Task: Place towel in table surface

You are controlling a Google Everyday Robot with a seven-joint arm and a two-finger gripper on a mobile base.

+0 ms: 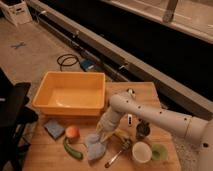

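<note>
The towel (95, 146) is a pale blue-grey cloth. Its lower part rests crumpled on the wooden table (50, 159), in front of the orange bin. My gripper (102, 132) points down from the white arm (150, 116), which reaches in from the right. It is right above the towel and shut on the towel's upper edge. The fingertips are partly hidden by the cloth.
An orange bin (70, 93) stands at the table's back left. Around the towel lie a blue sponge (53, 128), an orange fruit (72, 131), a green pepper (73, 150), a banana (120, 135) and a spoon (117, 156). A dark can (142, 131), a white cup (141, 152) and a green cup (159, 151) are to the right. A black chair (12, 120) stands to the left.
</note>
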